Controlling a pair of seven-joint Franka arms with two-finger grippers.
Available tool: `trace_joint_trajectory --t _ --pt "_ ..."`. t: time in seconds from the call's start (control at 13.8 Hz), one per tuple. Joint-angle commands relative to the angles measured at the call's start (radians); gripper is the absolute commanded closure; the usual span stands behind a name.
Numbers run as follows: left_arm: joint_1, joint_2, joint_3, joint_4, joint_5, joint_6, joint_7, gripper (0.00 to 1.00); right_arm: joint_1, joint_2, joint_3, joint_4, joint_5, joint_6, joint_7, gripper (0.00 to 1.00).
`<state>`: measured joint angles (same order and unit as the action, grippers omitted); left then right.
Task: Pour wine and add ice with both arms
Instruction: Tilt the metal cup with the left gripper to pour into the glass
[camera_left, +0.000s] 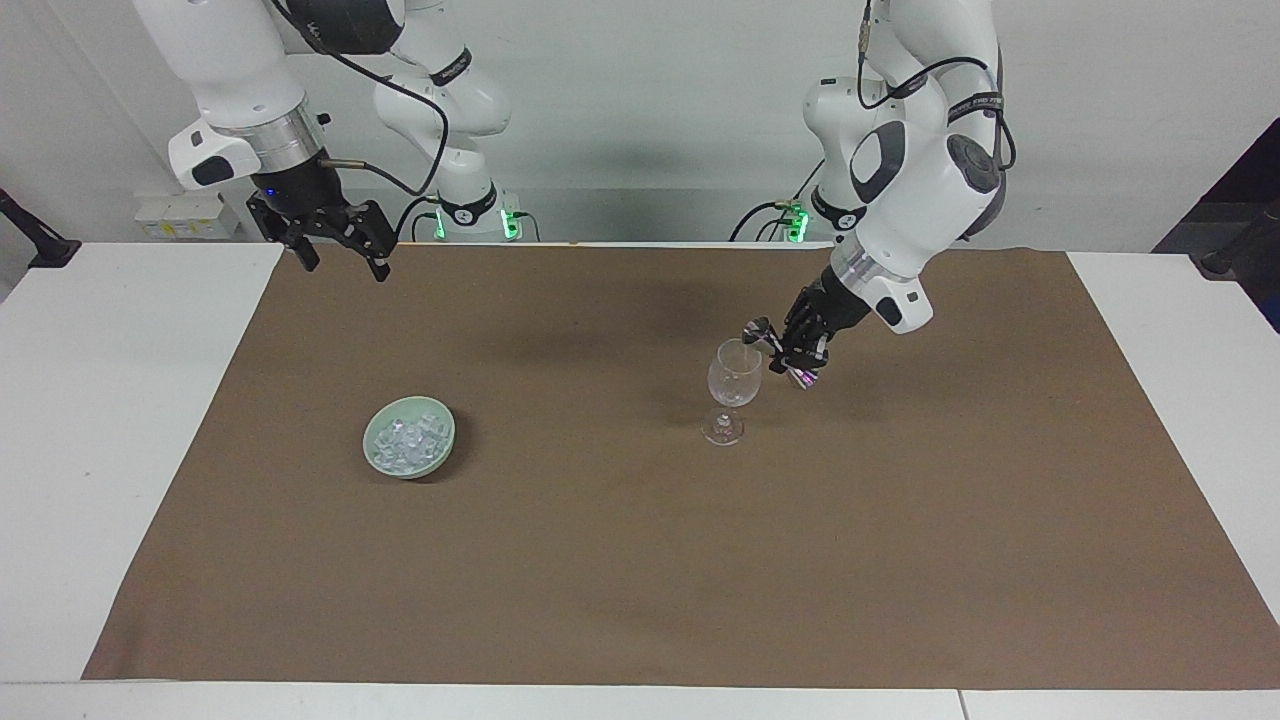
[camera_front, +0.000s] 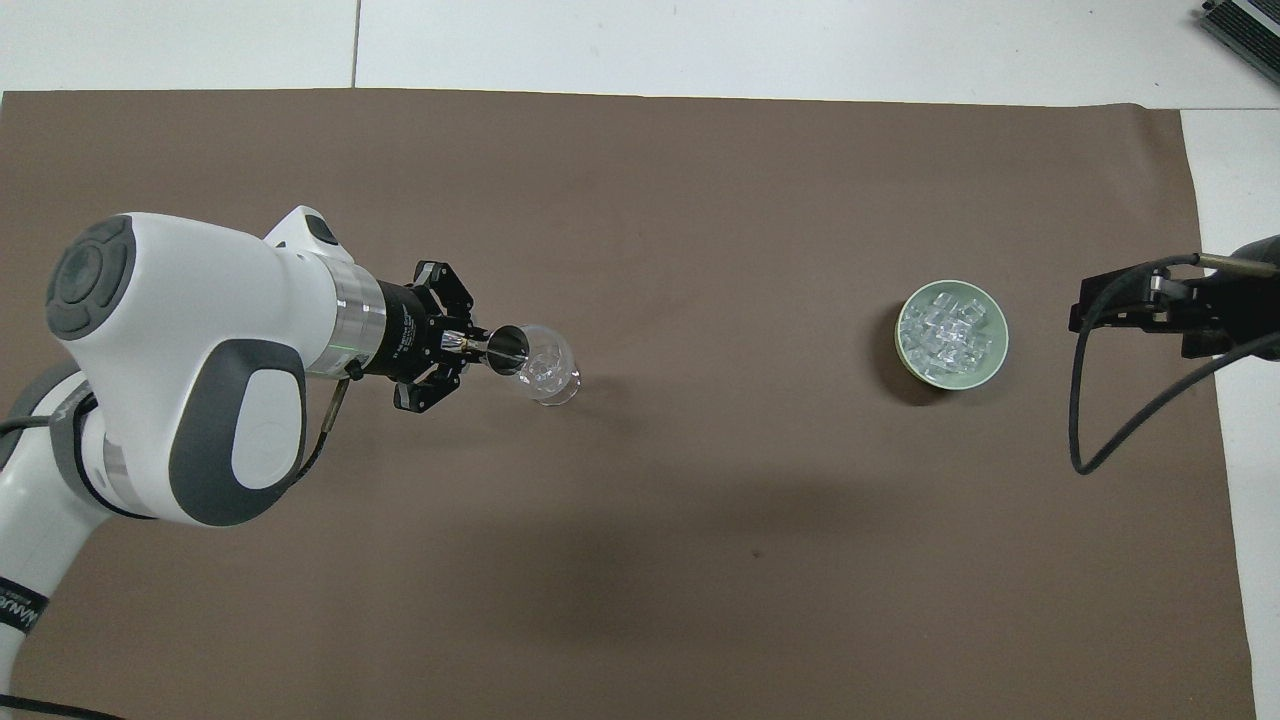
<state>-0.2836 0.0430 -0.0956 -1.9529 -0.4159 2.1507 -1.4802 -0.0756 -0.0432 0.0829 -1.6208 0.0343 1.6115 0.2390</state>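
A clear stemmed wine glass (camera_left: 735, 385) (camera_front: 545, 365) stands upright on the brown mat (camera_left: 640, 560). My left gripper (camera_left: 800, 345) (camera_front: 462, 345) is shut on a small metal jigger (camera_left: 765, 331) (camera_front: 507, 347). The jigger is tipped with its mouth at the glass's rim. The wine itself is out of view; the glass looks clear. The ice (camera_left: 405, 438) (camera_front: 948, 335) fills a pale green bowl (camera_left: 443, 450) (camera_front: 903, 345) toward the right arm's end of the table. My right gripper (camera_left: 343, 265) (camera_front: 1090, 305) waits open and empty, raised over the mat's corner.
The brown mat (camera_front: 700, 560) covers most of the white table (camera_left: 110, 420). A dark object (camera_front: 1240, 25) lies at the table's corner farthest from the robots, at the right arm's end. The right arm's black cable (camera_front: 1085, 440) hangs over the mat's edge.
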Motion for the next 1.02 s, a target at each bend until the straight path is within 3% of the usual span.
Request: trace_joint_trajectory --t 0.0,0.8,0.94 --pt "-0.031 -0.005 0.014 0.006 0.051 0.009 -0.031 1.00 -0.012 0.005 0.004 0.007 0.022 0.008 -0.021 0.00" --pt "-0.062 -0.003 0.014 0.023 0.204 0.008 -0.077 1.00 -0.009 0.005 0.006 0.007 0.010 -0.001 -0.035 0.00" --pt "-0.078 -0.003 0.014 0.023 0.244 0.008 -0.098 1.00 0.002 -0.001 0.008 0.001 0.012 -0.007 -0.120 0.00"
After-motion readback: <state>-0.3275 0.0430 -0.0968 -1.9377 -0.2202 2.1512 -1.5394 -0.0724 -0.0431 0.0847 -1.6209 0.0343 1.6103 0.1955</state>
